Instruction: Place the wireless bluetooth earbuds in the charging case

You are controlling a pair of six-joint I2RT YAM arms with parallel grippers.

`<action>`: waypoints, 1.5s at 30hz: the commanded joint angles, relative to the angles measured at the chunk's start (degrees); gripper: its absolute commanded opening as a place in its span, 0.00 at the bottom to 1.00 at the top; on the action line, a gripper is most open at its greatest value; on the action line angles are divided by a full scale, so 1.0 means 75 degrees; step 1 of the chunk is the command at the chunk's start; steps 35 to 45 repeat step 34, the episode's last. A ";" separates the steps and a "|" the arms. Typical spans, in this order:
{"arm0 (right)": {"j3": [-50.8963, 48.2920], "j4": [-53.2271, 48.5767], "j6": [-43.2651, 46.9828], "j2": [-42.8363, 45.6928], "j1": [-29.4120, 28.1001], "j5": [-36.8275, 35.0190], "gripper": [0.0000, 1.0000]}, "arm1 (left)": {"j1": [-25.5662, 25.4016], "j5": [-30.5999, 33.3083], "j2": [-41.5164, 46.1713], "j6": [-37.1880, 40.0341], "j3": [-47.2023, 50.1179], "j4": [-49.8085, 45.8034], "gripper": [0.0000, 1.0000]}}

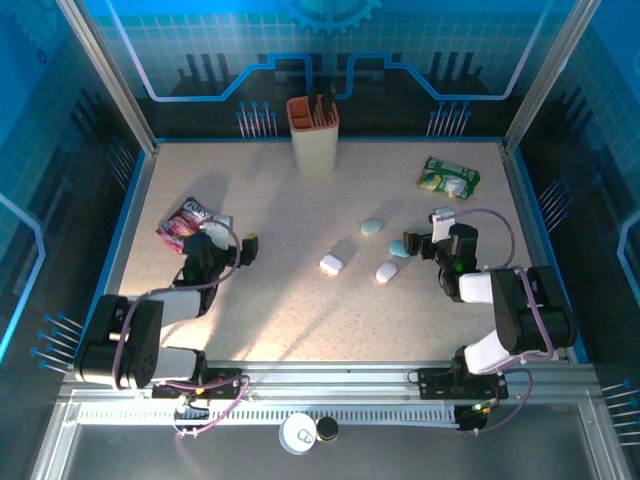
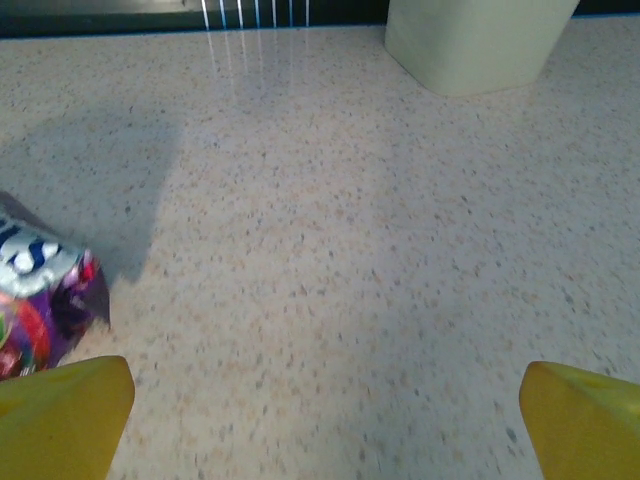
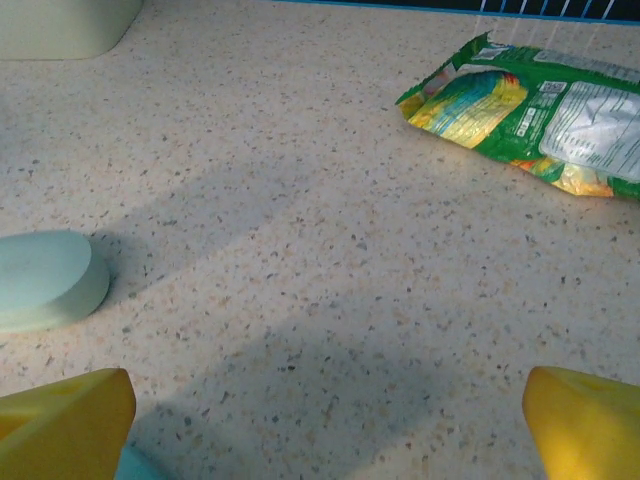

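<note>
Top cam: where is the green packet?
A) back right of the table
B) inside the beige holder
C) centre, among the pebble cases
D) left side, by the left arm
A: the green packet lies flat near the back right corner; the one on the left side is the purple packet.

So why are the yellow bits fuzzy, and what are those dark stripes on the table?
Left wrist view: the yellow fingers sit very close to the camera, so they blur; a soft shadow darkens the table at upper left. Right wrist view: same fuzzy fingers, shadow bands crossing the table, while the green packet looks sharp. Top view: bright middle, dim edges.
</note>
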State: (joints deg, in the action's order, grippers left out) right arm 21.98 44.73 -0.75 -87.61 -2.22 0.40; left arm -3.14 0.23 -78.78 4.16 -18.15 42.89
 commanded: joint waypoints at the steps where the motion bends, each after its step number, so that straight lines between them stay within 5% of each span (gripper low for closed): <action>1: 0.0098 0.0779 0.0145 -0.0029 0.0004 0.0007 1.00 | 0.0106 0.0023 -0.0738 -0.0043 -0.0572 0.0717 0.99; 6: 0.0152 0.0745 0.0181 -0.0083 -0.0014 -0.0007 1.00 | 0.0401 0.0458 -0.1388 -0.0539 -0.0490 0.1447 0.99; 45: 0.0140 0.0762 0.0171 -0.0082 -0.0021 -0.0028 1.00 | 0.0395 0.0287 -0.1367 -0.0485 -0.0545 0.1289 0.99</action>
